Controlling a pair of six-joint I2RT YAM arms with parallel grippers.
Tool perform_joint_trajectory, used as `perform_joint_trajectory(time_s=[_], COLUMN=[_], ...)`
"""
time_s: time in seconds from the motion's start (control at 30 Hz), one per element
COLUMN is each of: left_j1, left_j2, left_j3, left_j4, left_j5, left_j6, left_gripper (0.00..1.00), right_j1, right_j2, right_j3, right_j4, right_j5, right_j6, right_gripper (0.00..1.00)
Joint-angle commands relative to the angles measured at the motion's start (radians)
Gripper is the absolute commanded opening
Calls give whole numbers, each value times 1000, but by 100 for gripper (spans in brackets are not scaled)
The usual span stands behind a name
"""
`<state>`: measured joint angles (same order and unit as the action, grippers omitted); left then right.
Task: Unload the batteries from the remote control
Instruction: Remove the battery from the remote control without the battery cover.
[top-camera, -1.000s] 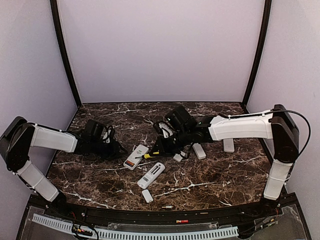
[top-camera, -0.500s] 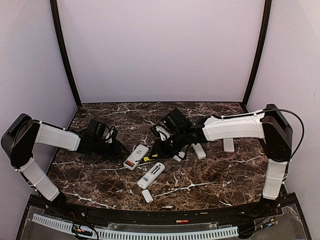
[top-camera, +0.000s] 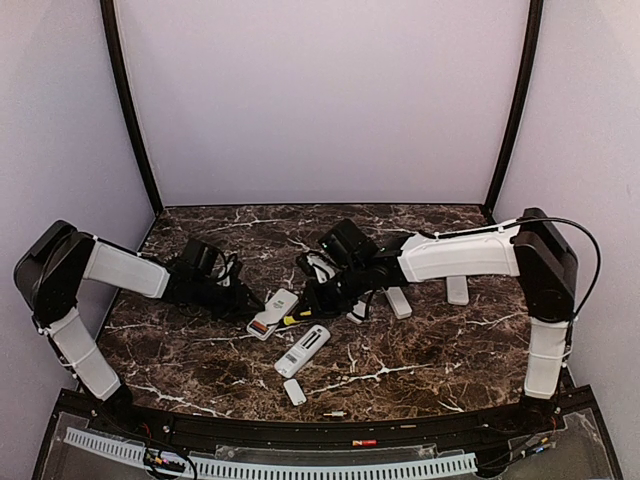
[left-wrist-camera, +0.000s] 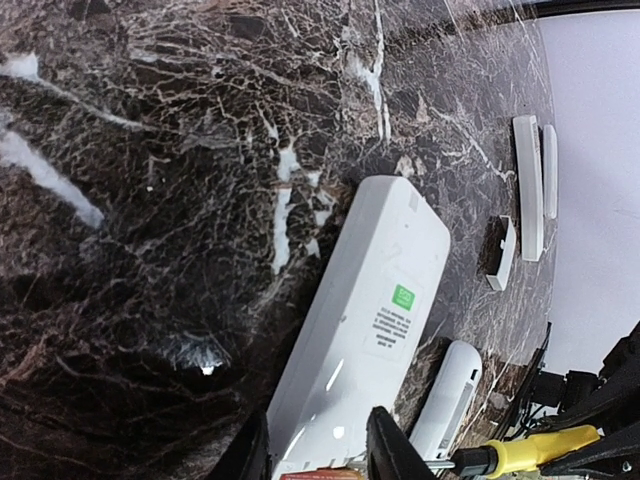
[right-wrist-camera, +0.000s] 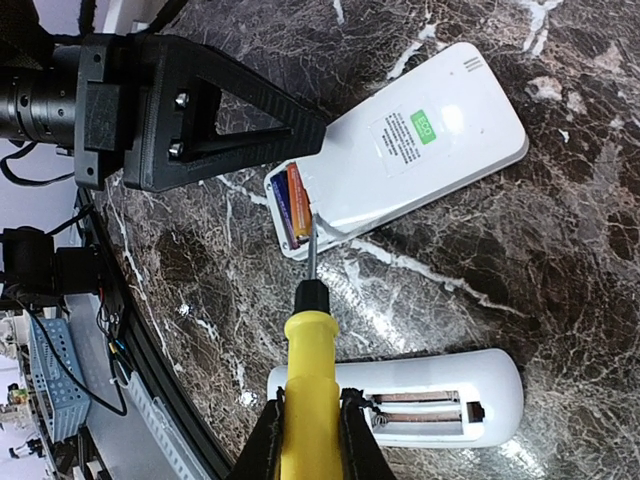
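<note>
A white remote (top-camera: 272, 313) lies back up at table centre with its battery bay open. An orange battery (right-wrist-camera: 297, 205) and a blue one (right-wrist-camera: 279, 203) sit in the bay. My left gripper (left-wrist-camera: 318, 455) straddles that remote (left-wrist-camera: 370, 320) at its bay end, one finger on each long side, closing on it; it also shows in the top view (top-camera: 250, 305). My right gripper (right-wrist-camera: 305, 430) is shut on a yellow-handled screwdriver (right-wrist-camera: 310, 380). The screwdriver's tip touches the orange battery. The right gripper shows in the top view (top-camera: 318, 298).
A second white remote (right-wrist-camera: 400, 400) with an empty bay lies close to the first, seen in the top view (top-camera: 303, 350). White covers (top-camera: 294, 391) (top-camera: 356, 315) and two more remotes (top-camera: 398, 301) (top-camera: 457, 290) lie around. A tiny cylinder (top-camera: 337, 413) rests at the front edge.
My left gripper has moved right onto the remote's end. My right gripper has shifted down, bringing the screwdriver tip to the battery bay.
</note>
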<state>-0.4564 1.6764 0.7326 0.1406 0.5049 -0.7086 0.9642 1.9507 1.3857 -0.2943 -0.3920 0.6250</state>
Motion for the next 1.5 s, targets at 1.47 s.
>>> perform_joint_trajectory(time_s=[1.47], left_j1=[45], left_j2=[-179], left_j3=[80], left_j4=[-243], left_j5=[-234], left_j6=[153], left_gripper=[40], right_j1=[-12], right_j2=[12], right_j3=[-15], right_j4=[176], right_j5=[-59], right_j6=[61], right_gripper=[0])
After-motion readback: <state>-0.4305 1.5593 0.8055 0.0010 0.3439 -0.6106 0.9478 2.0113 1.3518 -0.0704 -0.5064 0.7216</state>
